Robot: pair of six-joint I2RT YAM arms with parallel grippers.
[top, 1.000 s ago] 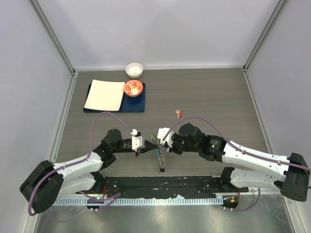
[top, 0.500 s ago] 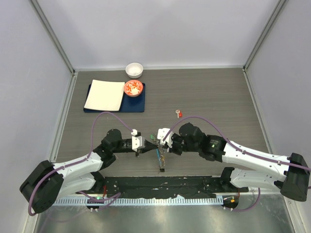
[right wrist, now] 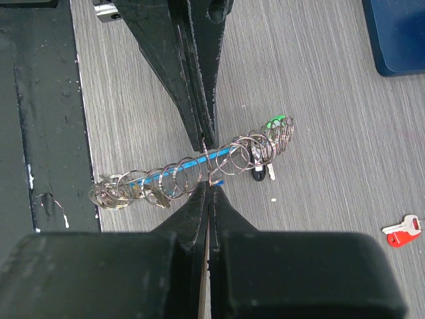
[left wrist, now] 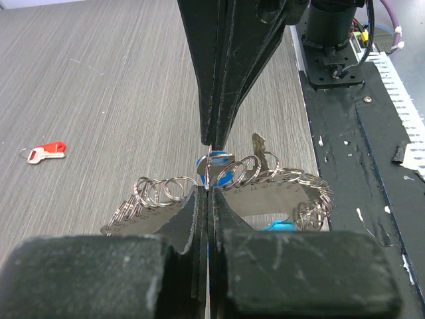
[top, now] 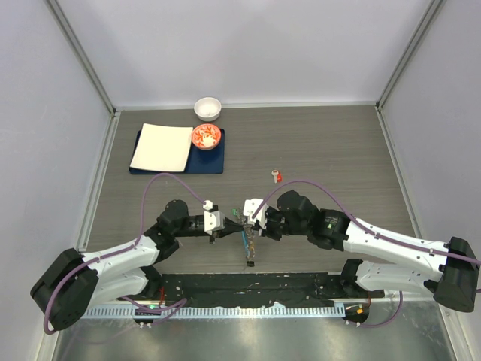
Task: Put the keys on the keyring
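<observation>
Your left gripper [left wrist: 207,193] is clenched, its fingertips pressed together on a thin loop of the keyring [right wrist: 179,174]. Your right gripper [right wrist: 210,188] faces it tip to tip, also clenched on that loop. Only the loop's width separates the two sets of tips.

The keyring stretches out to either side of the pinch as a row of silver rings, with the light-blue strip [right wrist: 199,161] running through them and the green tag [right wrist: 276,123] at one end. A dark-capped key [right wrist: 257,175] sits against the rings near that tag. You cannot tell from these views whether it is threaded on.

The red key [top: 276,177] lies flat on the table [top: 338,143], well apart from the bunch, farther out and slightly to your right. Only wood grain shows between it and the grippers.

On the near side, the black base plate [top: 248,289] begins just behind the bunch, so the room is tight there. Bare tabletop extends beyond the grippers and beyond the right arm.

At the far left sits the blue mat [top: 213,162], carrying a folded white cloth [top: 161,147] and a bowl with red contents [top: 206,136]. A white bowl [top: 207,108] stands just past the mat against the back edge. All of this is well apart from the arms. Pale walls close the table on the left, right and back.
</observation>
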